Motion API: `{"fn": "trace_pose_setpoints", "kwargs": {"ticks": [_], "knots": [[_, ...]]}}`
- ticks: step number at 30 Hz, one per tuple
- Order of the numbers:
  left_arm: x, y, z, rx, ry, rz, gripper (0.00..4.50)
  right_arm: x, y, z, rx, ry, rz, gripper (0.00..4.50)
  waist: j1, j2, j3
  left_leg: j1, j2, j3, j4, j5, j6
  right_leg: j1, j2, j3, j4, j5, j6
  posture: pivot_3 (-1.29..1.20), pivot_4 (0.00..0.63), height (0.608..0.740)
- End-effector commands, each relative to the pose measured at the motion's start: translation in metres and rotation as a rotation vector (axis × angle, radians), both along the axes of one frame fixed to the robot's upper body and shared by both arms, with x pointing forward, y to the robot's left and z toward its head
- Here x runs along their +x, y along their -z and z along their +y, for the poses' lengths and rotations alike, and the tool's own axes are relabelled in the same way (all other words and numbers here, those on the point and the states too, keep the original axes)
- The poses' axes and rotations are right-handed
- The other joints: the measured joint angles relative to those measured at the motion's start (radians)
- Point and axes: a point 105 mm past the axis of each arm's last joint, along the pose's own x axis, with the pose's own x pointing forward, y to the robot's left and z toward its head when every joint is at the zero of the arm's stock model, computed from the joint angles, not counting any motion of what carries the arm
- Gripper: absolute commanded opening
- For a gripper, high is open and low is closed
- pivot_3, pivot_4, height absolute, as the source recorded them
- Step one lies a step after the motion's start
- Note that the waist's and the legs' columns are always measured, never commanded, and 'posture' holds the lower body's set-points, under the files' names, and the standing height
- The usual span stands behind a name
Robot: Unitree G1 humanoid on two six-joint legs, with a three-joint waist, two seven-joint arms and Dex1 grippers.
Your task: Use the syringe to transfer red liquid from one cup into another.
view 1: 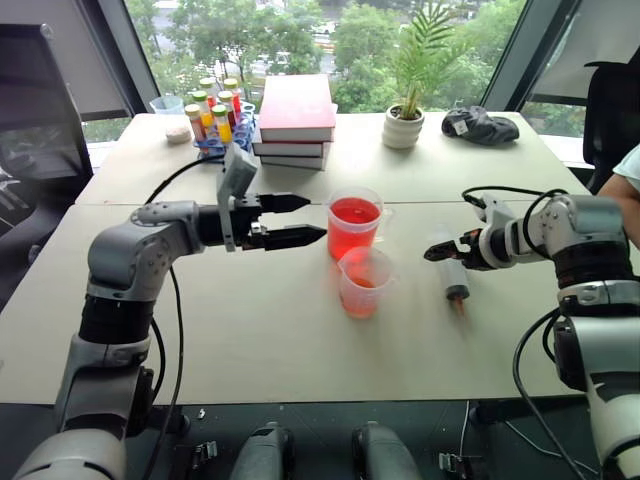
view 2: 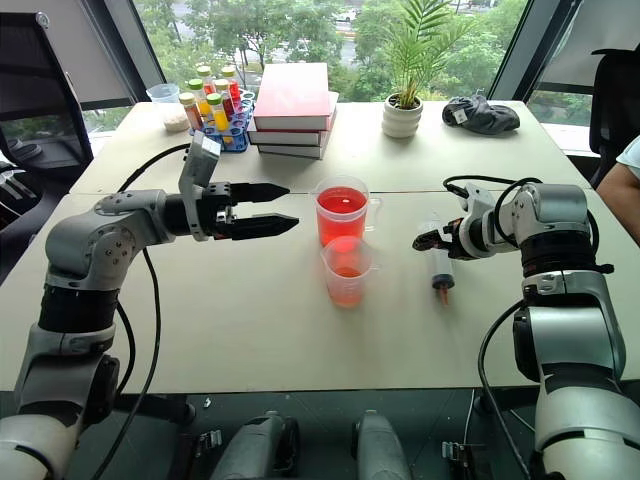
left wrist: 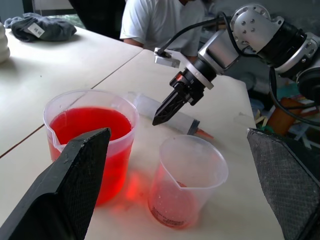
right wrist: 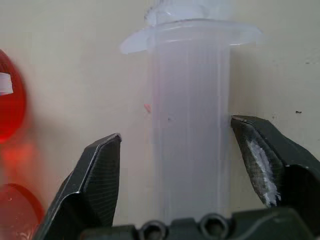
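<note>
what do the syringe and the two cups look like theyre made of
Syringe: likely clear plastic, slightly frosted; the table shows through its barrel, and the tip is orange-red.
Tall cup: seemingly clear, glossy plastic; the red liquid is visible through its wall.
Short cup: apparently the same see-through plastic, thin flared rim, tinted red by the liquid inside.

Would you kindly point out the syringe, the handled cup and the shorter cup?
syringe [view 1: 452, 268]: left eye view, middle of the barrel.
handled cup [view 1: 354, 228]: left eye view, red-filled side wall.
shorter cup [view 1: 363, 285]: left eye view, front wall.
</note>
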Motion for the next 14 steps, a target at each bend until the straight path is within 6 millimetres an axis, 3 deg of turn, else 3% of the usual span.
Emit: {"fn": "trace_pose_setpoints", "kwargs": {"ticks": [1,6,9,14], "knots": [[-0.007,-0.012,0.002,-0.02,0.008,-0.045,4.5,0.002,-0.022,-0.004,0.004,-0.008,-0.055,4.47,0.001,0.0,0.0,0.0,0.0,0.0,0.0,0.0,0.0,0.0,0.0,0.0,0.0,0.0,0.0,0.0,0.15,0.74],[-0.007,-0.012,0.005,-0.012,-0.005,-0.043,4.5,-0.013,-0.066,-0.012,-0.083,-0.111,-0.245,4.47,0.009,0.001,0.0,0.0,0.0,0.0,0.0,0.0,0.0,0.0,0.0,0.0,0.0,0.0,0.0,0.0,0.15,0.74],[-0.007,-0.011,0.01,0.003,-0.019,-0.042,4.5,-0.04,-0.103,-0.001,-0.111,-0.291,-0.459,4.47,0.007,0.001,0.0,-0.002,0.0,-0.001,-0.001,-0.001,0.001,-0.001,0.0,-0.001,-0.002,-0.001,0.001,0.0,0.15,0.74],[-0.007,-0.009,0.017,0.02,-0.031,-0.03,4.5,-0.09,-0.132,0.018,-0.096,-0.522,-0.629,4.47,0.002,0.001,0.0,0.0,0.0,-0.001,0.0,-0.001,0.002,0.0,0.0,0.0,-0.001,-0.001,0.001,0.0,0.15,0.74]]}}
